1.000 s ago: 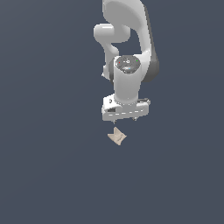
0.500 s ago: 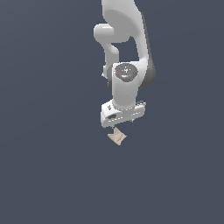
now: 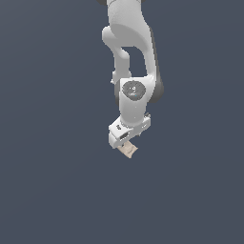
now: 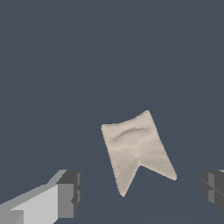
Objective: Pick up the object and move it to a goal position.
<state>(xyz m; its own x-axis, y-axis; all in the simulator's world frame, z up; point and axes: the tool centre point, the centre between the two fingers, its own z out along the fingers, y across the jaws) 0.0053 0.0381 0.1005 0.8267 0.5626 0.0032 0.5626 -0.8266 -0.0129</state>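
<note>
The object (image 3: 128,150) is a small tan-beige angular lump with a notch, lying on the flat dark grey surface. In the exterior view my white gripper (image 3: 125,141) hangs just above it and partly covers it. In the wrist view the object (image 4: 136,148) lies between my two fingertips, nearer the middle than either pad. One dark pad (image 4: 72,192) and the other pad (image 4: 213,189) stand wide apart and touch nothing. The gripper (image 4: 142,191) is open and empty.
The dark grey surface (image 3: 52,181) stretches on all sides of the object with nothing else on it in view. The white arm (image 3: 131,52) rises above the gripper toward the top of the exterior view.
The gripper has come down toward the object and turned about its axis. It now covers part of the object in the exterior view. The object has not moved.
</note>
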